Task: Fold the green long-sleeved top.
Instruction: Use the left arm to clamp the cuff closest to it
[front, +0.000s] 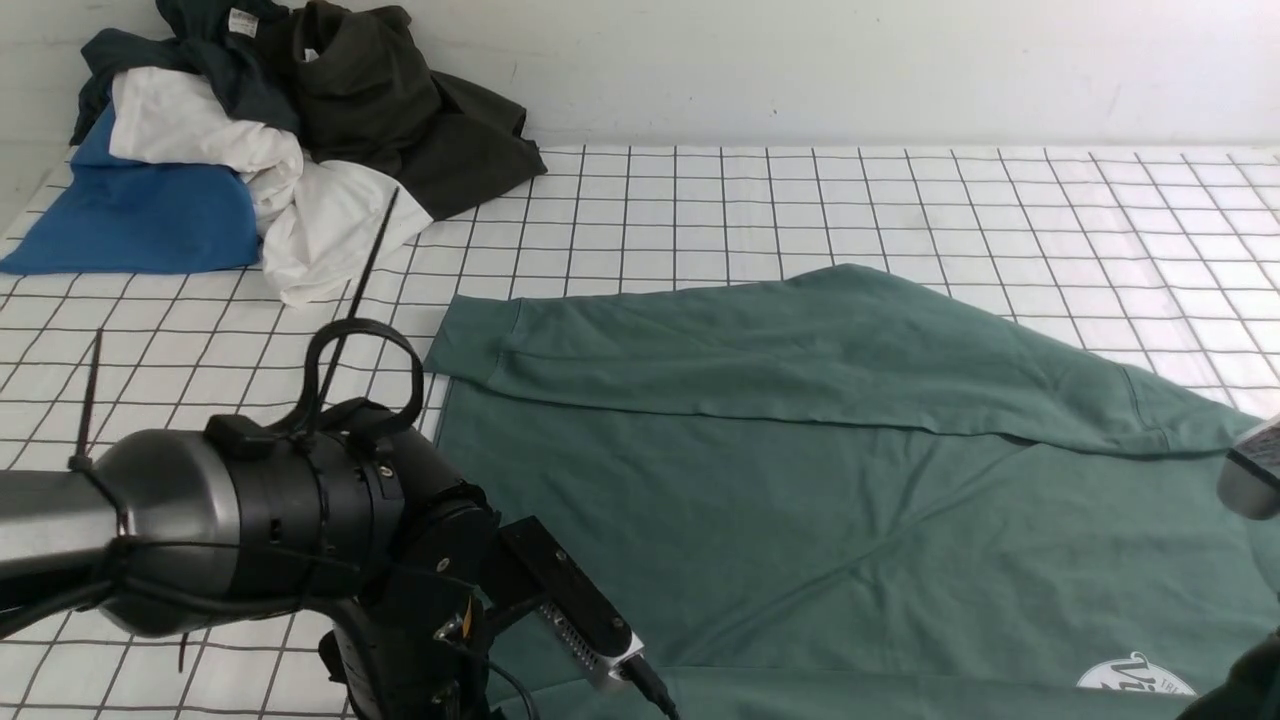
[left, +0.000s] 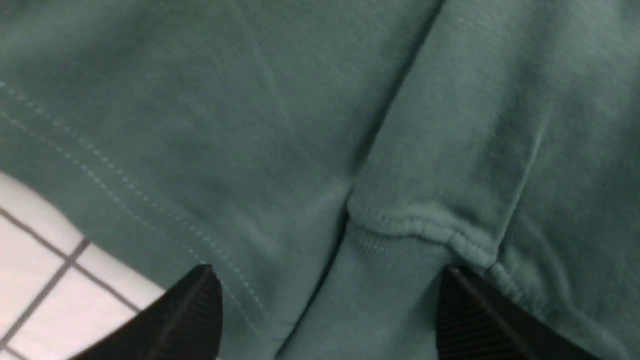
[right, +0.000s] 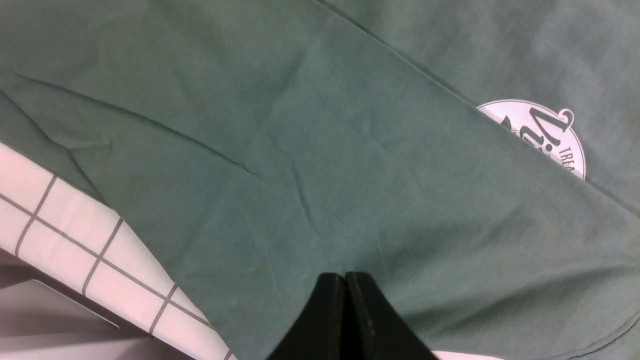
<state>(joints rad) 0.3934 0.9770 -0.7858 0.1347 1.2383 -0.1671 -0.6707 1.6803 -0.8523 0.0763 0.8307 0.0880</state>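
The green long-sleeved top (front: 800, 480) lies spread flat on the gridded table, with one sleeve (front: 800, 350) folded across its far side. Its round white logo (front: 1135, 678) is partly covered by a fold and also shows in the right wrist view (right: 542, 132). My left gripper (left: 330, 320) is open just above the top, with its fingers (left: 195, 310) on either side of a ribbed sleeve cuff (left: 380, 285) near the stitched hem. My right gripper (right: 345, 280) is shut and empty, well above the green cloth near the table's edge.
A pile of clothes sits at the back left: a bright blue one (front: 130, 215), a white one (front: 290, 200) and a dark olive-black one (front: 400, 110). The white gridded table cover (front: 800, 200) runs to the wall. The table's edge (right: 50, 310) is beside my right gripper.
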